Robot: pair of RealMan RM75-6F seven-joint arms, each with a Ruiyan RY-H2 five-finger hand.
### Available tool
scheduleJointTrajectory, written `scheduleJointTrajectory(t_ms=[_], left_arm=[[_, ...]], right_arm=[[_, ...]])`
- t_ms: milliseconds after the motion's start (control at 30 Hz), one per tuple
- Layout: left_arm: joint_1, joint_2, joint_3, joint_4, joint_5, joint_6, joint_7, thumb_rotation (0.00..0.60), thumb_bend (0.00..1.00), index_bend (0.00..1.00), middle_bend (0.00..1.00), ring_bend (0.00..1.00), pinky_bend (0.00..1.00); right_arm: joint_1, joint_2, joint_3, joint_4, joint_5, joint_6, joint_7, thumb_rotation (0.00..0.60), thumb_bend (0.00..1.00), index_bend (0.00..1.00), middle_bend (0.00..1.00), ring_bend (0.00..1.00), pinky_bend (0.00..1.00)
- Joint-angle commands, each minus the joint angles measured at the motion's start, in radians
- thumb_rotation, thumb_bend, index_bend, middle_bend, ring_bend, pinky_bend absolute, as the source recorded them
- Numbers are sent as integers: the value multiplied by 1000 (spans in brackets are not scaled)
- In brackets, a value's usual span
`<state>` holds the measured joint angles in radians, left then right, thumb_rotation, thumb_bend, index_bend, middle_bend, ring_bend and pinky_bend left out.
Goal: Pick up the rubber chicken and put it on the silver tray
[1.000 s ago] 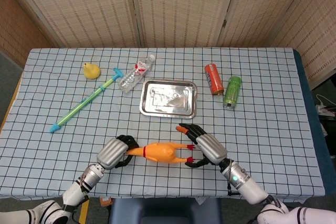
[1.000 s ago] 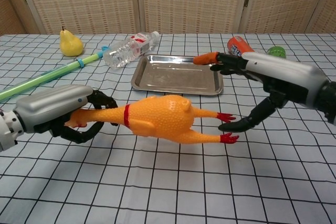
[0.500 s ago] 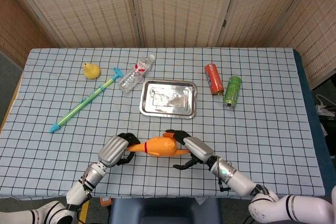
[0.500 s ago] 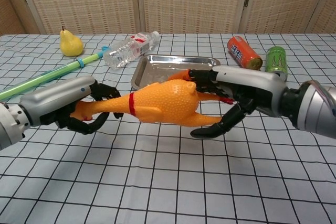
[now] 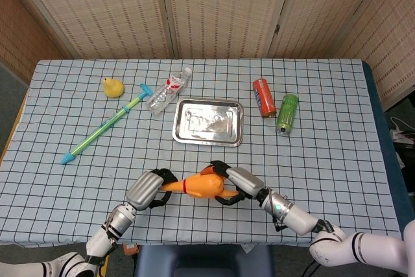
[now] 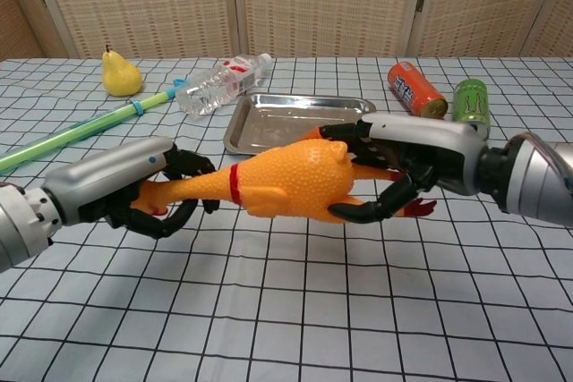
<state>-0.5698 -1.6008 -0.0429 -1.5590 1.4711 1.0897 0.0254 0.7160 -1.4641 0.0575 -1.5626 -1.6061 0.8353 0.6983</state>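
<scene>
Spanning both grips near the surface's near edge, the rubber chicken is held lengthwise left to right, neck clasped by the left robot hand, body by the right robot hand, silver tray lying just beyond.

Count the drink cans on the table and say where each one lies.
2. The orange can lies on its side right of the silver tray; the green can lies just right of it. None seems hidden; the clear bottle left of the tray is not a can.
</scene>
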Motion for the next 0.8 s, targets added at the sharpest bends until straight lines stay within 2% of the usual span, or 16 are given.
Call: scheduleJointTrajectory(t_ms=[33,133,200,367,433,633,700,733,800], left_arm=[[-1,-3,-3,2,-4,-2,4,600,964,795,429,269,365],[-2,-3,-2,10,-1,-1,17,600,966,776,436,270,364],[-1,-7,0,18,0,3,35,600,969,758,446,273,365],[-2,-9,-1,20,-6,-4,27,600,971,751,470,283,366],[-1,-12,-1,25,-3,1,36,600,973,738,470,283,368],[5,-24,-3,31,7,25,52,600,972,724,476,287,373],[3,-20,-3,26,7,21,42,600,970,732,476,290,375],[3,-17,-5,23,5,19,34,600,970,739,476,292,376],[1,-7,-3,12,-2,5,14,600,969,747,476,293,377]], right_arm=[[11,4,-13,0,-7,3,18,600,431,532,383,397,557],[7,4,-12,-3,8,20,-6,600,451,624,448,562,741],[-1,3,-12,-7,19,35,-47,600,454,658,472,618,807],[-31,-13,-6,-12,36,101,-159,600,455,695,501,656,854],[-45,-28,-1,-13,44,132,-204,600,451,739,527,686,888],[-70,-64,7,-11,52,195,-263,600,435,835,575,737,949],[-62,-50,-6,-17,43,176,-247,600,433,785,575,686,897],[-56,-36,-14,-24,35,161,-225,600,427,698,551,601,813],[-47,-20,-19,-19,19,158,-193,600,396,436,424,371,561]])
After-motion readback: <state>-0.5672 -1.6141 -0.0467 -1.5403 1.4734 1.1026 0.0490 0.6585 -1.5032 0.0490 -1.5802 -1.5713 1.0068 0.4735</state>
